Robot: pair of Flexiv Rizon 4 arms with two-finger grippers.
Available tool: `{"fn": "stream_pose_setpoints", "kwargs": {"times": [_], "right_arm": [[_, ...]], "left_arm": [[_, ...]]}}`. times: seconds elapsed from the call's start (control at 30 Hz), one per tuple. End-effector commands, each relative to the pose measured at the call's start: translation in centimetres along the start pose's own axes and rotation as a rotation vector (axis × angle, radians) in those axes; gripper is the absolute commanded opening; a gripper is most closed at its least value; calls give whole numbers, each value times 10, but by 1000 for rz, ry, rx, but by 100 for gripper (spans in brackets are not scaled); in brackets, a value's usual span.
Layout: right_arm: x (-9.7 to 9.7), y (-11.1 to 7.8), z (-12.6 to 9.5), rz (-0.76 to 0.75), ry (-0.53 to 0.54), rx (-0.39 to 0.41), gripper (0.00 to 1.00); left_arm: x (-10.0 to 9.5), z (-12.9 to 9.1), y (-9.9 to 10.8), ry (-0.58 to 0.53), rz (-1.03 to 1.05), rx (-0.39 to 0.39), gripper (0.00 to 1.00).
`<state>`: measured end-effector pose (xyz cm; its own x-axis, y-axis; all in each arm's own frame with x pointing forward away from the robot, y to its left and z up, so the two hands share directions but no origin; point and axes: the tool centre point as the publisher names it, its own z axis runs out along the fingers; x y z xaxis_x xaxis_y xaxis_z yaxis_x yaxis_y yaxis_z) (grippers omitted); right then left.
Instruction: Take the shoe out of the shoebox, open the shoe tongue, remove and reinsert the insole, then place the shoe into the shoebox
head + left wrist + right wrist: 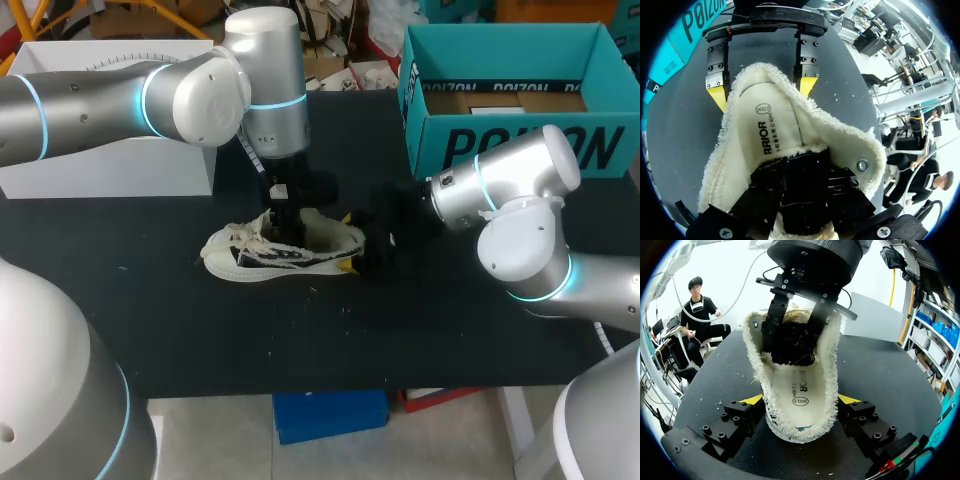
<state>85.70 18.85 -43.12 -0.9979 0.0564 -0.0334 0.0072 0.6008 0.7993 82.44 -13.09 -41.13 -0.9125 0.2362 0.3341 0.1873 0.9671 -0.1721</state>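
Note:
A cream shoe [270, 252] with a fleecy lining lies on the black table [200, 330], toe to the left. My left gripper [287, 215] reaches down into its mouth, and its tips are hidden in the shoe [805, 130] above the printed insole [767, 132]. My right gripper [346, 242] is shut on the heel, one yellow fingertip [752, 400] pressed against each side. In the right wrist view the shoe [800, 400] stands between those tips, with the left gripper [790, 342] deep inside it. The open teal shoebox [520, 145] stands at the back right.
A white box [110, 165] sits at the back left of the table. A corner of the teal shoebox [670, 50] shows beyond the right gripper [762, 92] in the left wrist view. Small white crumbs lie on the table in front of the shoe.

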Motion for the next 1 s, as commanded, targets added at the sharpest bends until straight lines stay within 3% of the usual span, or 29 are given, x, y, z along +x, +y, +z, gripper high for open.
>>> {"fn": "stream_pose_setpoints", "kwargs": {"times": [0.03, 0.3, 0.47, 0.6, 0.7, 0.77, 0.87, 1.0], "right_arm": [[-4, -1, 1, 3, -1, 3, 0], [-4, -1, 1, 3, -1, 3, 0], [-4, -1, 1, 3, -1, 3, 0], [-4, -1, 1, 3, -1, 3, 0], [-4, -1, 1, 3, -1, 3, 0], [-4, -1, 1, 3, -1, 3, 0], [-4, -1, 1, 3, -1, 3, 0], [-4, -1, 1, 3, -1, 3, 0]], "left_arm": [[5, 8, 0, 2, 1, -3, 35], [4, 11, 0, -27, 8, -21, 37], [7, 20, -3, -136, -2, -69, 37], [8, 27, -2, -221, -34, -94, 32], [8, 31, 0, -279, -55, -117, 38], [7, 34, 1, -317, -64, -135, 35], [5, 38, 3, -379, -72, -175, 40], [3, 43, 5, -451, -77, -221, 34]]}}
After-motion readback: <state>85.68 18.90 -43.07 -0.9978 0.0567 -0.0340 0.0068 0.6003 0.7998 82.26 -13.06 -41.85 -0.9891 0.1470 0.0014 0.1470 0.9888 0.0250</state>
